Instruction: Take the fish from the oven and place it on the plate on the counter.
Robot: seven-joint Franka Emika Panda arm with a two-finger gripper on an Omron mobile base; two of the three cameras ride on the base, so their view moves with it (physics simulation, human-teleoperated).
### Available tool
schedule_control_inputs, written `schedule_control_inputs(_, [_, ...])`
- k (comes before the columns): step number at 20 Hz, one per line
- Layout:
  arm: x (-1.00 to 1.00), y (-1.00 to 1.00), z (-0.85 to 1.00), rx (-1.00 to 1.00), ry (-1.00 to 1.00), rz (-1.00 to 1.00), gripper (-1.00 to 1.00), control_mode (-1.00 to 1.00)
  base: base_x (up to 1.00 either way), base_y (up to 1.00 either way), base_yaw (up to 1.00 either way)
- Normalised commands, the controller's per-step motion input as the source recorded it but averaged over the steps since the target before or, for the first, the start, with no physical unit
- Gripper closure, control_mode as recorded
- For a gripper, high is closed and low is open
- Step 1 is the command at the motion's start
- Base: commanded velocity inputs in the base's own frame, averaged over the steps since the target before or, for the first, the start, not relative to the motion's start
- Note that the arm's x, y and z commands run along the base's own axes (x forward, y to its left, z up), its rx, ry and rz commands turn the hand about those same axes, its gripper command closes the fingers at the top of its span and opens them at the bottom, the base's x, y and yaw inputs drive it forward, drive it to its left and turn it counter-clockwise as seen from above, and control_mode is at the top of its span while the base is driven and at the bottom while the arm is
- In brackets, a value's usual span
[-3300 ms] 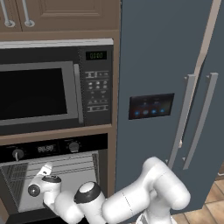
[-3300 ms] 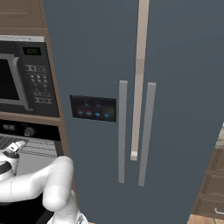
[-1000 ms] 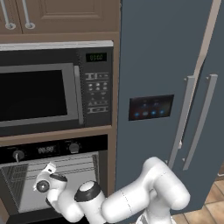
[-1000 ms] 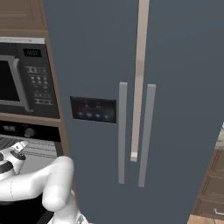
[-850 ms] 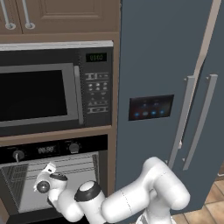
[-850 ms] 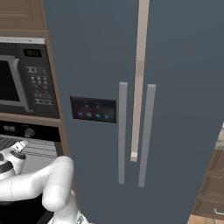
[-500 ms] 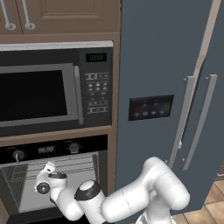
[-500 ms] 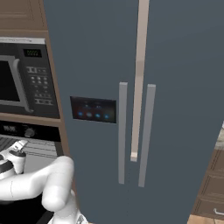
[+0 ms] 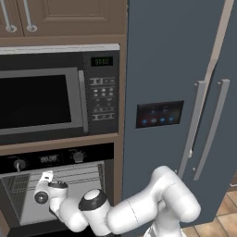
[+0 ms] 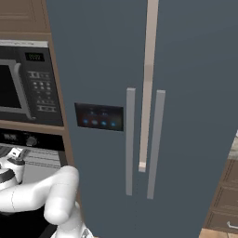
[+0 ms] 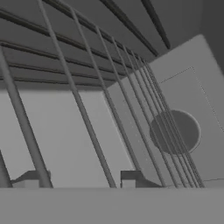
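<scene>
The end effector [image 11: 78,181] is positioned inside the oven [image 9: 60,194] at the rack [image 11: 87,100]; jaw state cannot be determined.

Silver-framed microwave [image 9: 44,99] beside tall blue-grey fridge [image 9: 178,69], wooden cabinet doors [image 9: 69,16] above.
</scene>
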Motion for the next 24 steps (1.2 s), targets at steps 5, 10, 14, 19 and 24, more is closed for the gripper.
schedule_control_inputs(5, [-0.03, 0.00, -0.96, 0.01, -0.05, -0.04, 1.00, -1.00, 0.00, 0.00, 0.00])
schedule_control_inputs(10, [-0.13, 0.00, -1.00, 0.00, 0.00, -0.04, 1.00, -1.00, 0.00, 0.00, 0.00])
schedule_control_inputs(14, [-0.26, 0.00, -1.00, 0.00, 0.00, -0.04, 1.00, -1.00, 0.00, 0.00, 0.00])
schedule_control_inputs(19, [-0.09, 0.00, -1.00, 0.00, -0.07, -0.01, 1.00, -1.00, 0.00, 0.00, 0.00])
schedule_control_inputs(24, [-0.01, 0.00, -1.00, 0.00, -0.22, 0.00, 1.00, -1.00, 0.00, 0.00, 0.00])
